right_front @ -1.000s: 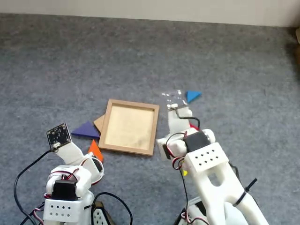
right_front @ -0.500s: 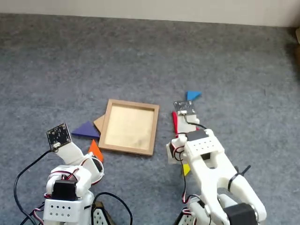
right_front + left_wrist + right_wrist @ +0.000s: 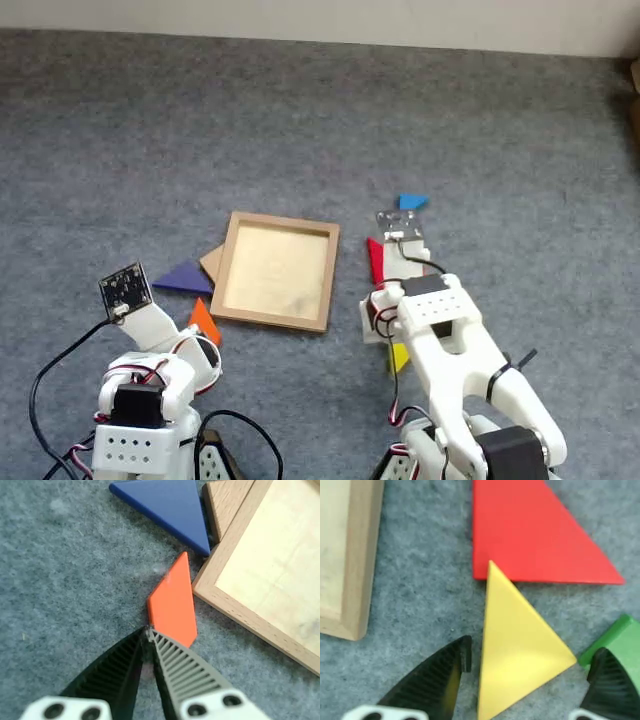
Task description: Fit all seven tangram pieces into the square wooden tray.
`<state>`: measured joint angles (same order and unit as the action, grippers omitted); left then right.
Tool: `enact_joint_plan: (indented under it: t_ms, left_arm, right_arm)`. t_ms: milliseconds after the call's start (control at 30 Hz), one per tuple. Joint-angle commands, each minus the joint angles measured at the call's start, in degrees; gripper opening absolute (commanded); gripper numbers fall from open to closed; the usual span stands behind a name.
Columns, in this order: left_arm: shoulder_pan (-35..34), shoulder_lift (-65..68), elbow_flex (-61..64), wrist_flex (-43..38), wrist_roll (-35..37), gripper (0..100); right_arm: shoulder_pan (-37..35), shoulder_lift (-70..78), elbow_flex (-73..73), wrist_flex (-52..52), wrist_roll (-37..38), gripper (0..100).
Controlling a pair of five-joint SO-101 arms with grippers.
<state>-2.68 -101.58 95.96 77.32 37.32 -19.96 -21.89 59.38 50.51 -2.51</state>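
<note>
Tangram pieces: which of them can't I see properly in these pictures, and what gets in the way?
- Yellow triangle, high view: mostly under the right arm.
- Red triangle, high view: partly behind the same arm.
- Green piece, right wrist view: cut off by the picture's edge, so its shape is unclear.
- Plain wooden piece, left wrist view: cut off by the edge, so its shape is unclear.

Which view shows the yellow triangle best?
The right wrist view: the yellow triangle lies nearly whole inside the open right gripper, tip meeting the red triangle. The high view catches a yellow corner beside the arm; the left wrist view faces the orange piece.
</note>
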Motion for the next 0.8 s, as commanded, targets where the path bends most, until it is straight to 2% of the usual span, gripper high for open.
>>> enact_joint_plan:
  t_ms: [0, 333, 767]
  left_arm:
    - [1.1, -3.0, 1.3, 2.0, -0.1, 1]
    - [1.1, -3.0, 1.3, 2.0, -0.1, 1]
    - [1.1, -3.0, 1.3, 2.0, -0.1, 1]
  right_arm:
    - [0.7, 0.4, 0.0, -1.1, 1.4, 35.0]
    - [-3.8, 0.5, 1.5, -0.8, 1.3, 35.0]
    - [-4.0, 0.5, 1.5, -0.8, 1.3, 35.0]
